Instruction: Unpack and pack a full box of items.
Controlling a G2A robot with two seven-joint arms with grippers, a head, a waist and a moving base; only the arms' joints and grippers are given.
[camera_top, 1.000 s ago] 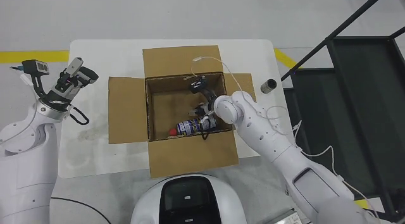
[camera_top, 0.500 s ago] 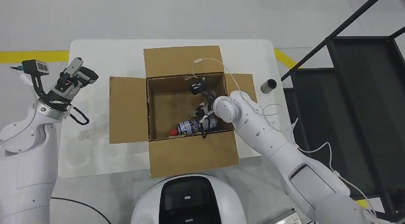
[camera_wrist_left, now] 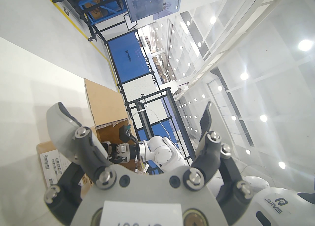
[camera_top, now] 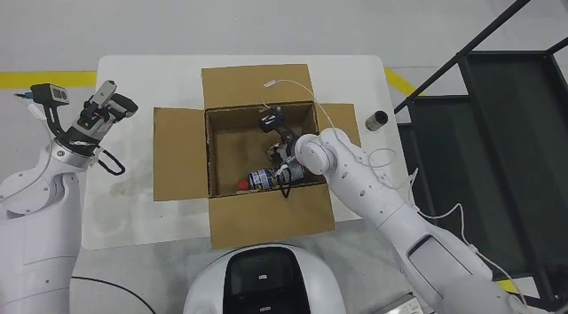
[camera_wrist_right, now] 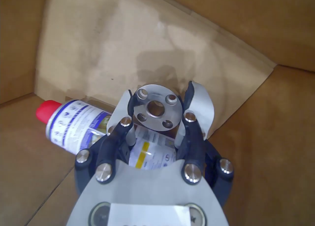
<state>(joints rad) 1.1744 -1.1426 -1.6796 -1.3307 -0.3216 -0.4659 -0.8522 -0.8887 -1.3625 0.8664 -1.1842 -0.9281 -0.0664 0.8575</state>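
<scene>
An open cardboard box sits in the middle of the white table, flaps spread. My right gripper is inside it, closing on a round metal flange with several bolt holes. Under the gripper lies a spray can with a red cap, on its side near the box's front wall; the spray can also appears from above. My left gripper is open with nothing in it, held up off the table's left edge, also seen as the left gripper.
A small dark cylinder lies on the table at the right edge. A black metal frame stands to the right of the table. A thin white cable loops over the box's back flap.
My right gripper has shifted slightly left and toward the back inside the box. The left arm has not moved.
</scene>
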